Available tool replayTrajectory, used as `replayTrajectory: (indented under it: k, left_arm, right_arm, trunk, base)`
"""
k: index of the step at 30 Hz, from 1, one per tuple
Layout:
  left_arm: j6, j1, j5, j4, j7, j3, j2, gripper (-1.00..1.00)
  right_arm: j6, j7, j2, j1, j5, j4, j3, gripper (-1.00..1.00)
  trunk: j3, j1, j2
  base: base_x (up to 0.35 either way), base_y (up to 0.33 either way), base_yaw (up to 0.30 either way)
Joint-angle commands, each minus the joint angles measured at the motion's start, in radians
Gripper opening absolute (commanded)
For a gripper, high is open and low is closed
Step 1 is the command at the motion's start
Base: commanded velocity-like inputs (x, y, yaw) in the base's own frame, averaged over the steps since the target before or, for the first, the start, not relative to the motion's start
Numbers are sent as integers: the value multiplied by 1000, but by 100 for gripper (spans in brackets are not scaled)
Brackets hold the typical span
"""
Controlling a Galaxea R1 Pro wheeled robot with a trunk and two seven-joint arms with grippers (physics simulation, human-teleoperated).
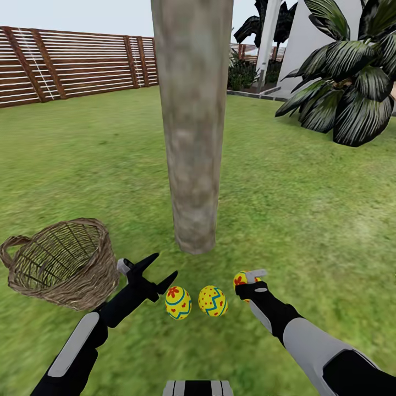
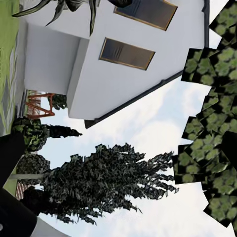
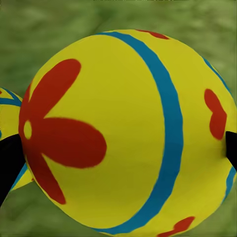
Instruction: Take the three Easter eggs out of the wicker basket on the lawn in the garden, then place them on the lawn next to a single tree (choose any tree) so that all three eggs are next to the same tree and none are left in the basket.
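at the foot of the tree (image 1: 192, 165), the right gripper (image 1: 247, 279) hides most of the third egg (image 1: 240, 279); the right wrist view shows that egg (image 3: 123, 133) between both dark fingertips (image 3: 9, 163), pinched. two other eggs (image 1: 178, 302) (image 1: 212, 300) lie on the lawn (image 1: 308, 209) nearby. the left gripper (image 1: 159, 269) stands spread wide and empty, beside the wicker basket (image 1: 60, 269), whose inside is hard to read.
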Motion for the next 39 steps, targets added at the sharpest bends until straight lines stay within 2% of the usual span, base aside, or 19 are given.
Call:
replayTrajectory:
  k: [1, 13, 21, 23, 27, 39]
  left_arm:
    - [1, -1, -1, 2, -5, -1, 1, 100]
    - [0, -1, -2, 3, -4, -2, 1, 100]
    - [-1, 0, -2, 3, -4, -2, 1, 100]
    - [-31, -1, -2, 4, -4, -3, 1, 100]
    - [-44, -1, -2, 4, -5, -3, 1, 100]
    - [-44, -1, -2, 3, -4, -3, 1, 100]
  right_arm:
    - [5, -7, -1, -1, -7, -2, 8, -100]
    - [5, -14, 1, -1, -7, -2, 8, -100]
    - [5, -14, 2, -1, -7, -1, 8, -100]
    - [5, -14, 2, -1, -7, -1, 8, -100]
    - [5, -14, 1, -1, -7, 0, 8, -100]
    - [5, -14, 2, 0, -7, 3, 8, -100]
  trunk:
    - [-1, 0, 0]
    - [-1, 0, 0]
    - [-1, 0, 0]
    - [-1, 0, 0]
    - [-1, 0, 0]
    - [-47, 5, -3]
  base:
    - [-66, -76, 0]
    - [-104, -274, 233]
    - [250, -225, 293]
    - [195, -146, 223]
    - [24, -18, 32]
    - [0, 0, 0]
